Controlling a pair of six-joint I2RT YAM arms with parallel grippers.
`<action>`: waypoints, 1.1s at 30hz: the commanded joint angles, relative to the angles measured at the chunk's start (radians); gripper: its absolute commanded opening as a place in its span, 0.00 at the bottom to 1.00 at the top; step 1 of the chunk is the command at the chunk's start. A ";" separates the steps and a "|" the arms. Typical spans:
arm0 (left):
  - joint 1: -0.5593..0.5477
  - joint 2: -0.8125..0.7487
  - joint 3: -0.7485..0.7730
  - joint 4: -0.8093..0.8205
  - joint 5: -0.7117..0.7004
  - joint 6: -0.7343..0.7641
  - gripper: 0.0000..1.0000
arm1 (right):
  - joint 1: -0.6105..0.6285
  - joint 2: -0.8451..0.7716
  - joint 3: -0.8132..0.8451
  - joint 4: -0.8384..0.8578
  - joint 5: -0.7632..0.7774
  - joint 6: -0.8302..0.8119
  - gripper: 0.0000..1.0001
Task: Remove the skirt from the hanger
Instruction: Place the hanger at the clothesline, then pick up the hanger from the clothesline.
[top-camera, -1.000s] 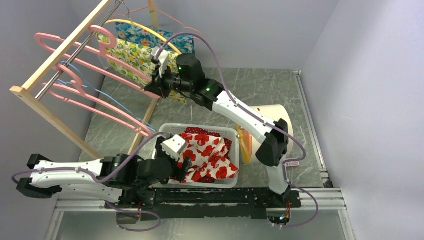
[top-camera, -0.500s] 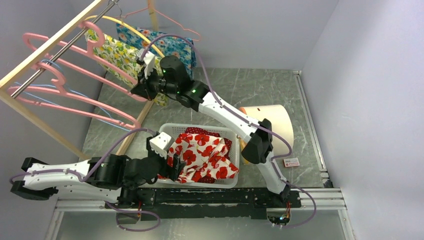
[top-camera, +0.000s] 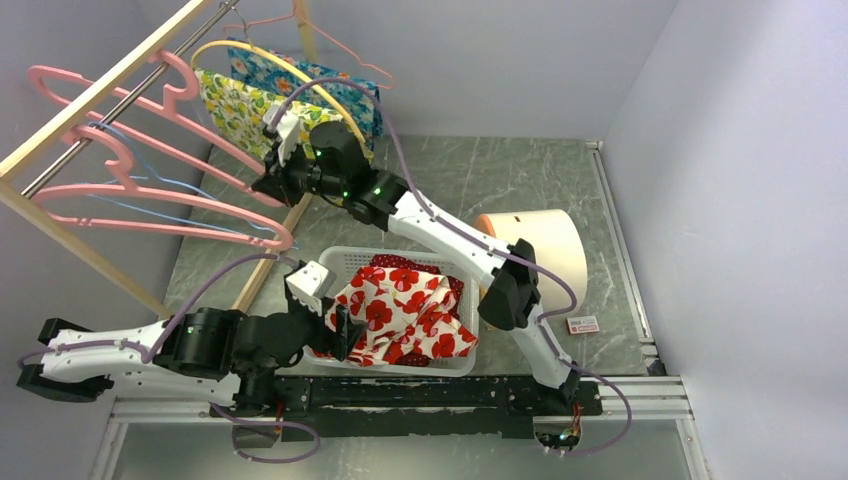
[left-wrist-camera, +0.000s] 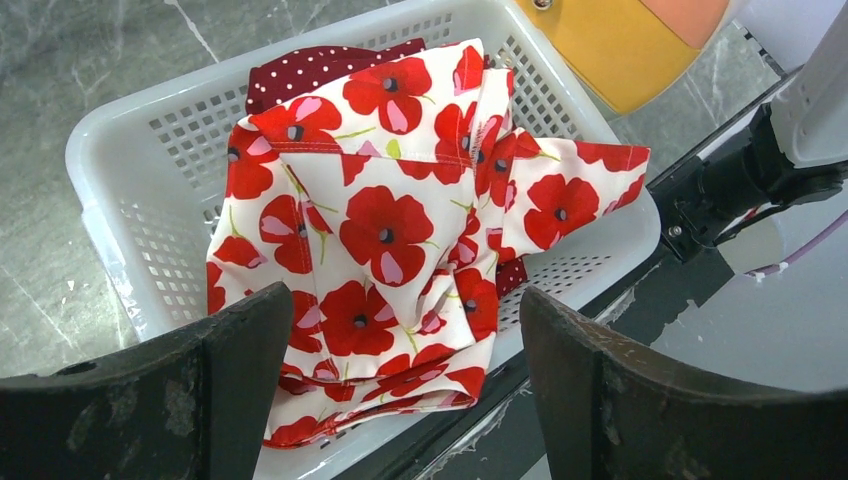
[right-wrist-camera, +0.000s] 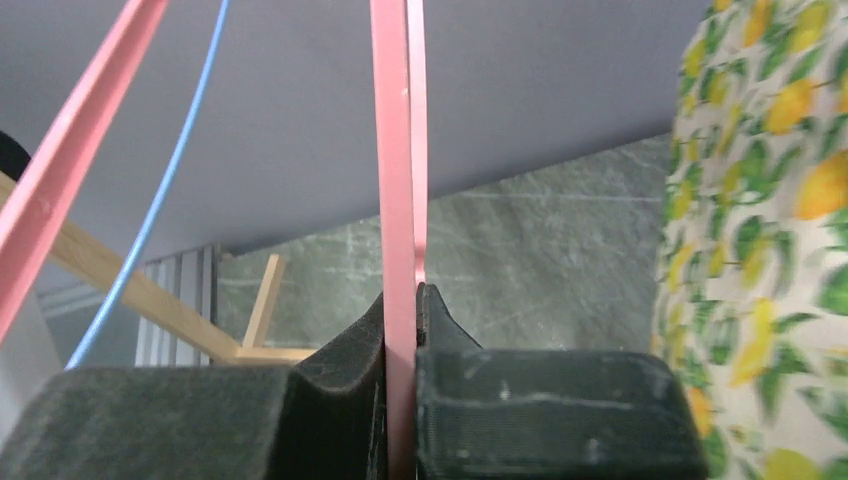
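A white skirt with red poppies (top-camera: 415, 305) lies crumpled in the white basket (top-camera: 345, 258), one corner draped over the right rim; the left wrist view shows the skirt (left-wrist-camera: 390, 230) free of any hanger. My left gripper (top-camera: 335, 335) hovers open at the basket's near left corner, its jaws (left-wrist-camera: 405, 330) wide apart and holding nothing. My right gripper (top-camera: 268, 183) is up at the clothes rack, shut on the lower arm of a bare pink hanger (top-camera: 150, 105). In the right wrist view the pink hanger (right-wrist-camera: 397, 150) runs straight up from between the closed jaws (right-wrist-camera: 403, 300).
A wooden rack (top-camera: 100, 75) with a metal rail stands at the left. On it hang a second pink hanger (top-camera: 150, 195), a blue wire hanger (top-camera: 180, 185), a lemon-print garment (top-camera: 235, 105) on a yellow hanger (top-camera: 270, 55), and a blue floral garment (top-camera: 345, 100). A cream cylinder (top-camera: 545, 245) lies right of the basket.
My right gripper has carried the pink hanger's end leftward, and the hangers on the rail have swung. My left arm has drawn back a little to the left, still open.
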 joint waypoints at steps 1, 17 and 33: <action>-0.005 -0.004 0.003 0.048 0.038 0.031 0.88 | 0.048 -0.050 -0.079 -0.049 0.039 -0.060 0.00; -0.005 0.056 0.034 0.151 0.097 0.149 0.87 | -0.071 -0.570 -0.612 -0.032 -0.066 0.154 0.97; -0.005 0.038 0.002 0.167 0.122 0.113 0.87 | -0.133 -0.735 -0.658 0.044 0.193 0.099 0.98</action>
